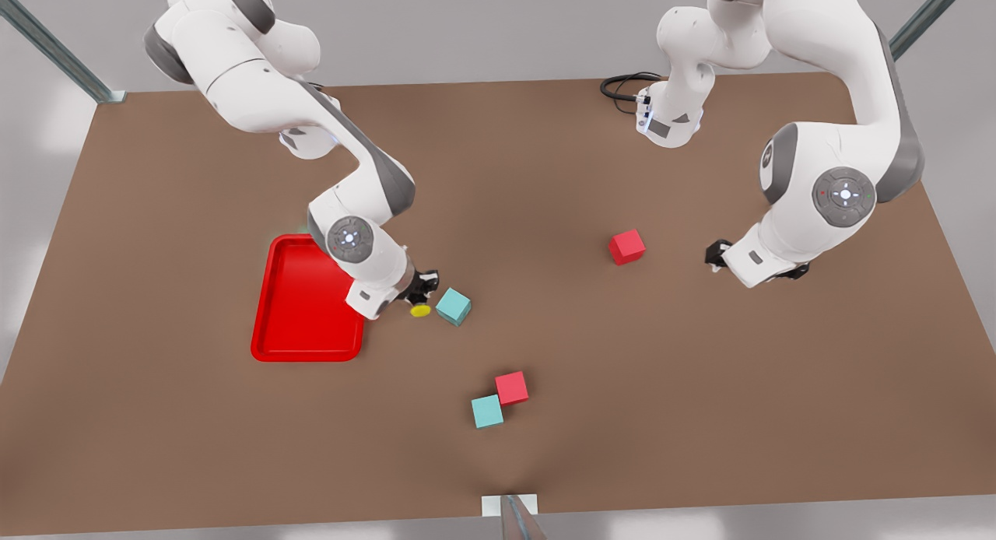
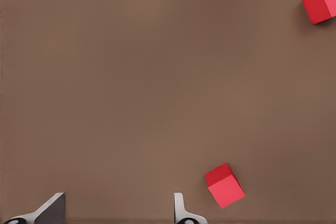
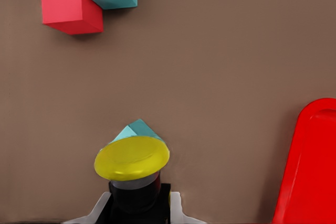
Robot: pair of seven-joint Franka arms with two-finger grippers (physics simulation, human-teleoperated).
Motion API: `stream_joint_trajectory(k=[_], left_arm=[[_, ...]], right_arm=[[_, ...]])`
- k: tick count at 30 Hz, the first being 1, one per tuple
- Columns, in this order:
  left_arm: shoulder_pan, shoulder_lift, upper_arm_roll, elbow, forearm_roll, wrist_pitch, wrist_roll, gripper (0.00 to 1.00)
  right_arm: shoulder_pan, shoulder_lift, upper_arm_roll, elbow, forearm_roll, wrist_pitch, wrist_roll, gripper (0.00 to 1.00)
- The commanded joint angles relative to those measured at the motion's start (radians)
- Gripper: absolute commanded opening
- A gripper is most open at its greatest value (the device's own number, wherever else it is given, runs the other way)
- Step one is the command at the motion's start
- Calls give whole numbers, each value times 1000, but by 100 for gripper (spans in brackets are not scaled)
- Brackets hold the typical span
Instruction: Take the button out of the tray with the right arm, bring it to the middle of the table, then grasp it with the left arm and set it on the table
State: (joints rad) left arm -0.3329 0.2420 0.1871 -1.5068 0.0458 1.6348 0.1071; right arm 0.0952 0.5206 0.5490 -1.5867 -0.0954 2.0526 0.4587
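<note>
Right gripper [image 1: 420, 291]: fingers clamped on button [image 1: 421, 310], centre-left of front view, beside glossy red tray [image 1: 299, 322].
Left gripper [image 1: 714, 254]: fingers apart, holding nothing, right side.
Desk [image 1: 545, 330]: matte brown.

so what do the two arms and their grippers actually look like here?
Both match: glossy white jointed shells with grey joint sections and round grey caps with small lights. The right arm ends in the black right gripper; its fingers have pale tips. The left arm ends in the black left gripper. A black cable loops at the left arm's base.
</note>
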Motion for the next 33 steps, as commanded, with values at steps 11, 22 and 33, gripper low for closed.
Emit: stream_joint_trajectory(k=[11, 22, 33], left_arm=[[8, 8, 43, 0, 2, 25, 2, 100], [6, 17, 43, 0, 2, 40, 2, 100], [-351, 243, 37, 27, -207, 157, -688, 100]], right_arm=[[592, 493, -385, 720, 102, -183, 897, 38], [676, 570, -422, 731, 103, -35, 890, 100], [37, -183, -381, 378, 129, -494, -333, 100]])
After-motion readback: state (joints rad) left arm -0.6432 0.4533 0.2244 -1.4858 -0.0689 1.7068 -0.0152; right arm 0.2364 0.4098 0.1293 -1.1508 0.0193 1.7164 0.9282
